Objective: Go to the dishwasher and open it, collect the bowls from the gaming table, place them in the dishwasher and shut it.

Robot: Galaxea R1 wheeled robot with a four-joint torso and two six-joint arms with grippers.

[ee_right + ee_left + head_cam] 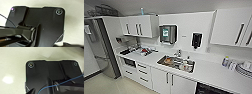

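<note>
Dishwasher [212, 89] sits under the white worktop [209, 72], low at the near right of the kitchenette, showing as a dark panel just right of the double cupboard doors [170, 81] that lie below the sink [177, 63]. Only its upper part is visible, so whether its door is shut or ajar cannot be told.

Taking the sink as the landmark: it is a steel basin set into the worktop, crowded with dishes, with a tap [178, 53] at its back edge. On the wall above it hangs a paper-towel dispenser [168, 34], and to the right of that a dark soap dispenser [196, 40]. Left of the sink a heap of dishes and utensils [144, 50] lies on the worktop, with a built-in microwave [130, 62] and a column of white drawers [143, 72] below. Far right of the sink stand a stack of plates [244, 70] and a small bottle [225, 61]. White wall cupboards [137, 25] hang above, left of the sink.

Both wrist views look down past the robot's dark plates to a pale floor [12, 65]. Whether either end effector is apart or together cannot be told.
</note>
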